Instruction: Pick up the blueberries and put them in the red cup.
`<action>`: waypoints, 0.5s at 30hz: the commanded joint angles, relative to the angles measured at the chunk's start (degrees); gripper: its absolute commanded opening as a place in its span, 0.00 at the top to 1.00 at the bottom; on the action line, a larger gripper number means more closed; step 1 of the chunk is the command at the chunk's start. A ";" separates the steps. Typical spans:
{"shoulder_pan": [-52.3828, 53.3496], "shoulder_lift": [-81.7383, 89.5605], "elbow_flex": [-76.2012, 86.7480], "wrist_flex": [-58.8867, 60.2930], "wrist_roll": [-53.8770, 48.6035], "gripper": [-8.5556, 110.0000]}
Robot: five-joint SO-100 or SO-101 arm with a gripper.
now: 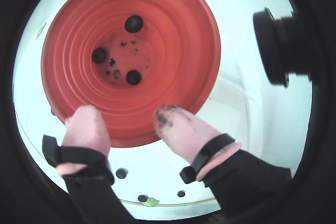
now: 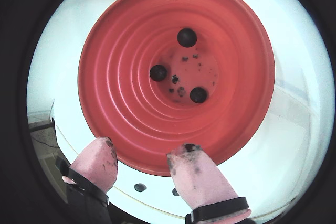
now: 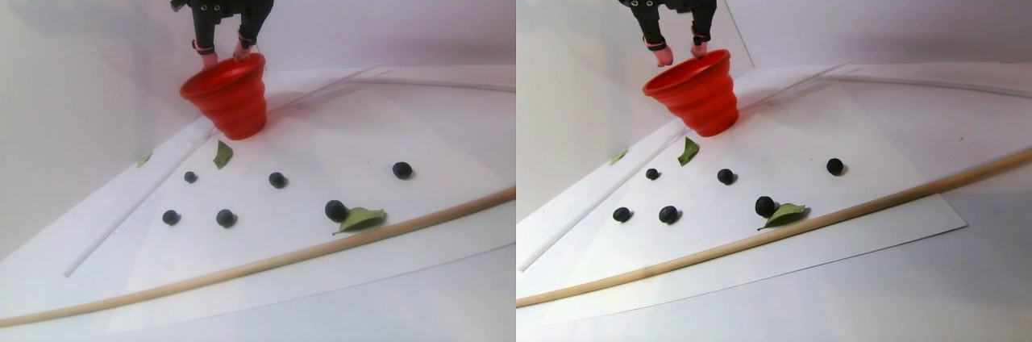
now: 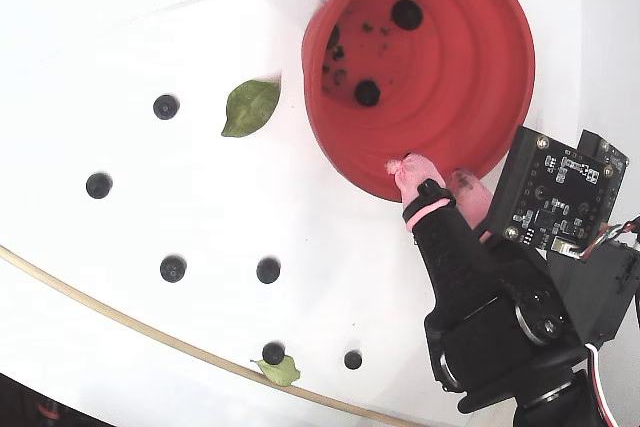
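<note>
Hovering over the near rim of the red cup [image 2: 131,77], the gripper [image 2: 144,162] was seen w/ fingers spread and nothing held between them; pink pads [image 1: 178,127] were smeared w/ dark juice. Three blueberries [image 2: 187,37] were counted inside the cup in both wrist views, plus dark specks at the bottom. In the fixed view only two were seen clearly in the cup [image 4: 480,77], the third partly hidden by the wall.

Six berries were still out on the white sheet [image 4: 120,277] in the fixed view: e.g. one [image 4: 166,106] near the leaf [image 4: 249,106] by the cup, one [image 4: 273,353] touching a second leaf [image 4: 282,372] next to the wooden rod [image 4: 120,317]. All were well apart from the cup.

Progress est.: approx. a third done, 3 in, 6 left, assuming no more berries out of frame. Release step was judged complete; next pick would req. travel back across the sheet.
</note>
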 commanded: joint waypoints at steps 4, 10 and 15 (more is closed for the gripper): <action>-2.46 6.50 -2.11 1.76 -0.70 0.77; -2.46 10.46 -1.76 5.45 -0.62 0.77; -2.20 14.15 -1.23 10.28 -0.70 0.77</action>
